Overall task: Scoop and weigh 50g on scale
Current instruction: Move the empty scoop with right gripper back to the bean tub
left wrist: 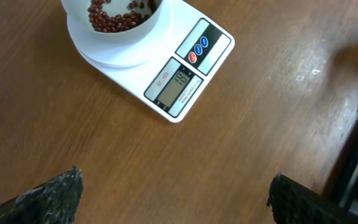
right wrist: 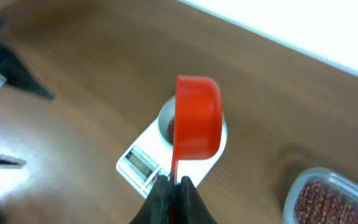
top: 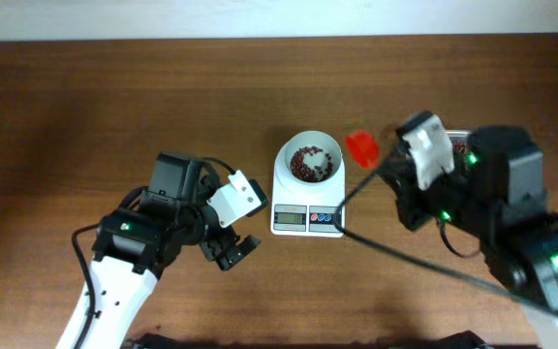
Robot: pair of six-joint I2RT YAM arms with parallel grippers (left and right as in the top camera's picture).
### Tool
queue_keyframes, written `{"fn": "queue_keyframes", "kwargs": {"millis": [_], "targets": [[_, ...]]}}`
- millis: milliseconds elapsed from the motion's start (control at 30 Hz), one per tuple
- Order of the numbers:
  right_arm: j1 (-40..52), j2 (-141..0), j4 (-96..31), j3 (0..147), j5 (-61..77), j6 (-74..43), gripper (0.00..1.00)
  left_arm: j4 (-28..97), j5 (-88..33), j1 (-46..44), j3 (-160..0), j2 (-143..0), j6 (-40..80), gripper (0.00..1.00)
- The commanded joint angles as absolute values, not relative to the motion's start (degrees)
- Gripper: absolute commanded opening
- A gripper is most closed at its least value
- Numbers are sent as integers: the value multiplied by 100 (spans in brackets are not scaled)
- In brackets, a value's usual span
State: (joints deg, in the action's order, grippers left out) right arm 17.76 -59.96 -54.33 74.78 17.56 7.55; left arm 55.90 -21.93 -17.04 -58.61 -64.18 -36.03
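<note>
The white scale (top: 307,219) stands at the table's centre, its round bowl (top: 329,155) holding a small heap of red-brown beans (top: 307,164). My right gripper (top: 387,163) is shut on the thin handle of a red scoop (top: 361,147), which hangs just right of the bowl. In the right wrist view the scoop (right wrist: 197,118) covers part of the bowl (right wrist: 165,117), and its inside is hidden from me. My left gripper (top: 232,233) stands open and empty to the left of the scale. Its view shows the scale's display (left wrist: 179,84) and the beans (left wrist: 114,15).
A clear tub of more beans (right wrist: 331,199) sits at the right, mostly hidden under my right arm in the overhead view. A black cable (top: 424,262) hangs from my right arm and passes over the scale's front right corner in the overhead view. The table's far edge (right wrist: 278,34) meets a white wall.
</note>
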Motion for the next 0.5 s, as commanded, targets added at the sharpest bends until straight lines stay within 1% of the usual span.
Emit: {"fn": "queue_keyframes", "kwargs": {"millis": [0, 67, 133, 167, 200, 233, 300, 467], "targets": [[1750, -5605, -5948, 7496, 1730, 95, 4, 5583, -2272, -1671, -5944, -6401, -3671, 99], [1750, -5223, -6289, 7498, 1730, -414, 4, 5581, -2274, -1671, -5946, -6401, -3671, 99], [1750, -5015, -6132, 7498, 1734, -1490, 4, 5581, -2272, -1671, -5944, -6401, -3671, 99], [1752, -4952, -5946, 7498, 1802, -2316, 4, 5581, -2274, -1671, -5944, -6401, -3671, 99], [1752, -4947, -5815, 7498, 1973, -2585, 4, 5583, -2274, -1671, -5944, -6401, -3671, 99], [1752, -4947, -5625, 7496, 2322, -2777, 4, 5581, -2274, -1671, -5944, -6401, -3671, 99], [1756, -4947, -5529, 7496, 2528, -2928, 4, 5581, -2274, -1671, -5944, -6401, -3671, 99], [1761, -4954, -5546, 7496, 2515, -2941, 4, 5583, -2272, -1671, -5944, -6401, -3671, 99]]}}
